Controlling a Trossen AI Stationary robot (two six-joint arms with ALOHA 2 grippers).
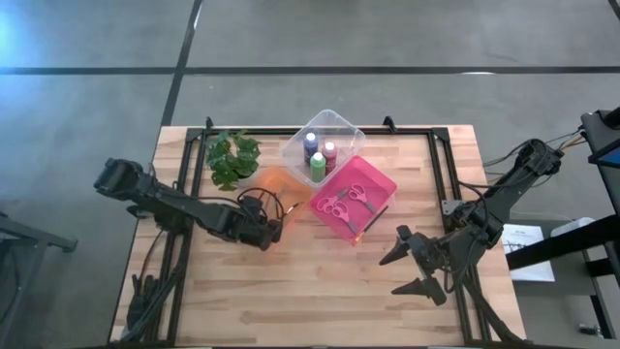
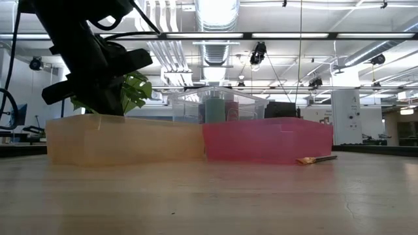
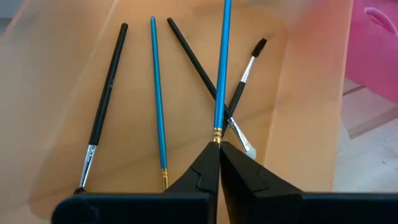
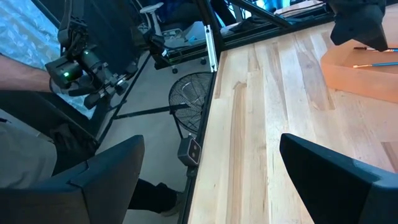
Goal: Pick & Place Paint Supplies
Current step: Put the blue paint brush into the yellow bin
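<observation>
The left gripper [image 3: 217,144] is seen over the orange tray [image 1: 294,186], its fingers [image 3: 202,171] pressed together on the metal ferrule of a blue brush [image 3: 222,62], which is held pointing away over the tray floor. On that floor four more brushes are laid: a black brush [image 3: 107,99] at one side, a second blue one [image 3: 157,93] beside it, a long black one [image 3: 193,59] running under the held brush, and a short bristle-tipped one [image 3: 244,74] crossing it near the tray wall. In the high view the pink tray [image 1: 383,184] is set just beside the orange one, and pink-handled scissors [image 1: 347,200] are seen inside it. Behind both, the clear tray [image 1: 341,124] holds three capped bottles close together: green [image 1: 318,166], red [image 1: 330,152] and blue-purple [image 1: 310,145]. A plant [image 1: 231,159] stands near the table's far left edge. In the low view one brush [image 2: 317,159] lies on the table [image 1: 291,291] just beside the pink tray. The right gripper [image 1: 415,264] is parked near the table's right front edge, well apart from the trays, with its fingers [image 4: 336,168] spread wide and nothing between them.
</observation>
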